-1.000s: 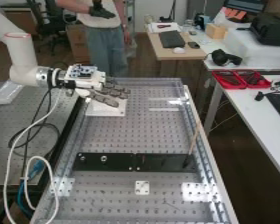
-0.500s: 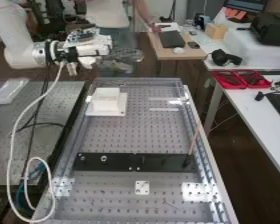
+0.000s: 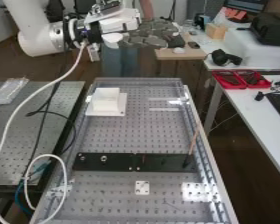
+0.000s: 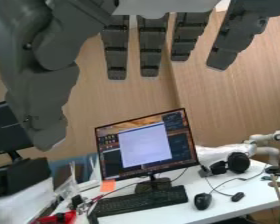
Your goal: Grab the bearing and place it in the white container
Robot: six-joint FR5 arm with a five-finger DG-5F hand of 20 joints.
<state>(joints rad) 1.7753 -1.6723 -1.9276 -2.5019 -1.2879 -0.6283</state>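
Observation:
The hand [image 3: 150, 36] is at the top of the high view, raised well above the bench's far end, its fingers straight and nothing between them. In the wrist view the hand [image 4: 150, 47] has straight fingers and its thumb apart from them. The white container [image 3: 106, 101] stands on a white plate at the bench's far left. Two small round metal pieces sit on the black plate [image 3: 157, 162] nearer the camera; one ring-like piece [image 3: 103, 158] could be the bearing, but I cannot tell.
A thin stick [image 3: 194, 142] rises from the black plate's right end. Red trays [image 3: 240, 80] lie on the side table at right. A cable [image 3: 31, 107] hangs from the arm along the bench's left side. A monitor [image 4: 146, 145] and a keyboard [image 4: 140, 201] stand on a desk.
The hand has risen from above the white container and moved right. The container, black plate and stick have stayed put.

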